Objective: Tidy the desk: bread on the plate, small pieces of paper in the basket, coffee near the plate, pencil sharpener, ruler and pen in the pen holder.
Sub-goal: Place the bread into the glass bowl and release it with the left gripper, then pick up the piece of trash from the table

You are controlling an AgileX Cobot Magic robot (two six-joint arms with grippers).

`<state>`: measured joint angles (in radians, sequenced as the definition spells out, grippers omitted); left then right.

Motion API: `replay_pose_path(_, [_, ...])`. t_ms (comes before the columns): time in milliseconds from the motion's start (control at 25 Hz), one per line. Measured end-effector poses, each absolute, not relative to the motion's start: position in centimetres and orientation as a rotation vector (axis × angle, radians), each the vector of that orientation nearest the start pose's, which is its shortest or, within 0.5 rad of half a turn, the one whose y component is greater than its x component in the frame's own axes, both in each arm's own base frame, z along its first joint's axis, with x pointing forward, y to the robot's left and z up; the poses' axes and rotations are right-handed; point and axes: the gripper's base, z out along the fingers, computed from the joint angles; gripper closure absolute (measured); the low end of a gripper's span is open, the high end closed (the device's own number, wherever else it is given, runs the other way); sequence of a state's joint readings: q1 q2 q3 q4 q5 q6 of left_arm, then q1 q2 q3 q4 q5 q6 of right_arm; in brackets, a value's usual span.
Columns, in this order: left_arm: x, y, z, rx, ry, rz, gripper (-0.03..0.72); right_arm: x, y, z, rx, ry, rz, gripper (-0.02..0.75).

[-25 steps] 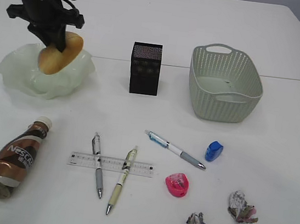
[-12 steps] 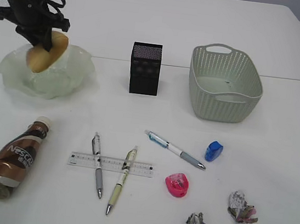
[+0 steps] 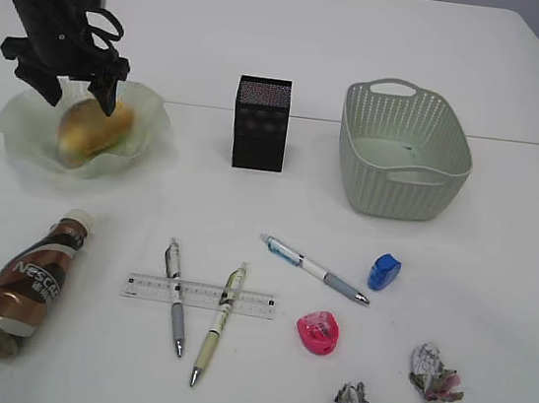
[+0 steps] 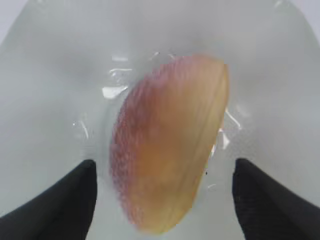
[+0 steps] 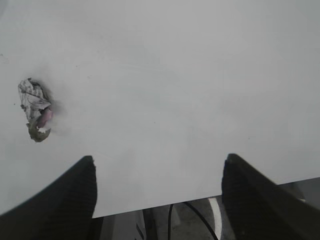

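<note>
The golden-brown bread (image 3: 90,128) lies in the pale-green plate (image 3: 148,126) at the left. My left gripper (image 3: 81,99) hangs open just above it, its fingers apart on either side and clear of the bread (image 4: 170,145). The coffee bottle (image 3: 28,284) lies on its side at the front left. A clear ruler (image 3: 197,295) lies under two pens (image 3: 175,297), with a third pen (image 3: 315,269) to the right. Nearby are a blue sharpener (image 3: 384,272), a pink sharpener (image 3: 319,330) and two paper balls (image 3: 434,373). My right gripper (image 5: 157,162) is open over the desk's edge.
The black mesh pen holder (image 3: 261,123) stands at the middle back, and the perforated basket (image 3: 402,151) sits to its right. One paper ball (image 5: 35,110) lies left of the right gripper. The floor and cables show beyond the desk edge (image 5: 165,207).
My left gripper carried the bread down into the plate and opened; the bread now rests in the plate, free of the fingers. The rest has not moved.
</note>
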<state>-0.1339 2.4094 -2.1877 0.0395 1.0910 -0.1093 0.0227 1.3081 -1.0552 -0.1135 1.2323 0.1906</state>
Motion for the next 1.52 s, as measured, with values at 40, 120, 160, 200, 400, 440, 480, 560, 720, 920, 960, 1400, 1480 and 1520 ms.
replay_pose_path(40, [51.4,-6.6,18.3,0.052,2.799,-0.005,0.069,23.1,-0.5,29.7,0.205,2.948,-0.137,0.170])
replay_pose_path(120, [51.4,-6.6,18.0,0.052,2.805,-0.004,0.074,23.1,-0.5,29.7,0.205,2.948,-0.137,0.170])
replay_pose_path(160, [51.4,-6.6,18.0,0.052,2.805,-0.004,0.083,23.1,-0.5,29.7,0.205,2.948,-0.137,0.170])
replay_pose_path(200, [51.4,-6.6,18.0,0.052,2.805,-0.004,0.090,23.1,-0.5,29.7,0.205,2.948,-0.137,0.170])
replay_pose_path(400, [51.4,-6.6,18.8,0.050,2.812,-0.003,0.101,23.1,-0.5,29.7,0.205,2.948,-0.140,0.170])
replay_pose_path(440, [51.4,-6.6,19.2,0.049,2.813,-0.002,0.101,23.1,-0.5,29.7,0.205,2.948,-0.140,0.170])
replay_pose_path(480, [51.4,-6.6,19.5,0.048,2.821,0.000,0.101,23.1,-0.5,29.7,0.205,2.948,-0.137,0.170])
replay_pose_path(560, [51.1,-6.5,20.2,0.047,2.839,0.003,0.102,23.1,-0.4,29.7,0.208,2.949,-0.127,0.171])
replay_pose_path(720, [50.4,-6.4,23.0,0.045,2.803,0.001,0.103,23.1,-0.2,29.7,0.219,2.952,-0.088,0.172])
replay_pose_path(920, [49.2,-6.3,27.4,0.040,2.719,-0.017,0.107,23.0,0.3,29.6,0.240,2.958,-0.008,0.172])
replay_pose_path(960, [49.0,-6.3,28.2,0.039,2.706,-0.022,0.110,23.0,0.4,29.6,0.243,2.958,0.005,0.172])
replay_pose_path(1400, [40.0,-5.2,33.9,0.037,2.735,-0.042,0.146,23.0,1.2,29.7,0.272,2.962,0.137,0.172])
replay_pose_path(1480, [37.4,-4.9,35.0,0.037,2.734,-0.042,0.147,23.0,1.4,29.7,0.279,2.962,0.179,0.172])
replay_pose_path(1520, [36.1,-4.7,35.6,0.037,2.728,-0.043,0.148,23.0,1.5,29.7,0.280,2.962,0.187,0.172])
